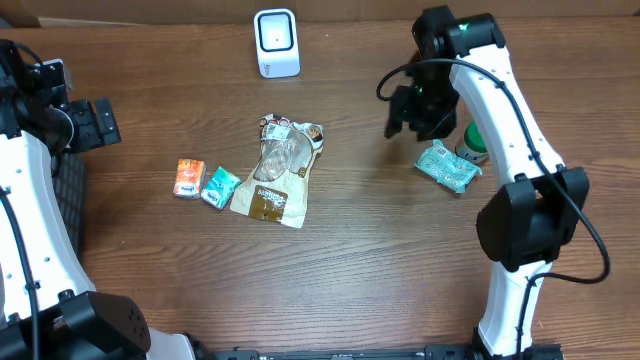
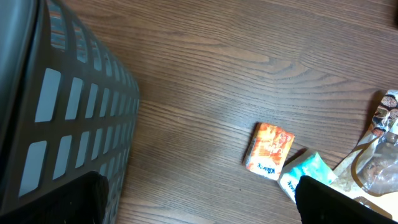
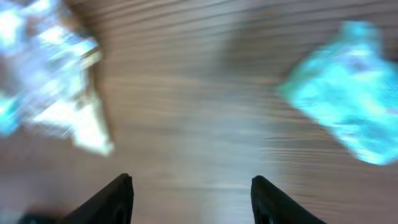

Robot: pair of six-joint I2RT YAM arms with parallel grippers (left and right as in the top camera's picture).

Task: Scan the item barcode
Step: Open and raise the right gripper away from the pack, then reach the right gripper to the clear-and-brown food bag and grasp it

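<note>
Right pincer [image 3: 191,182] apart, empty. Teal pack [image 1: 448,167] on desk [image 1: 350,270] looks light, soft, crinkly; grasp across its narrow width.

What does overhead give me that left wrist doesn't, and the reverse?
Overhead only: the white scanner, the right hand and a teal pack beside it. Left wrist only: a clear view of the slots in the dark basket's wall. Both: the orange pack, the small teal pack next to it and the tan bag.
</note>
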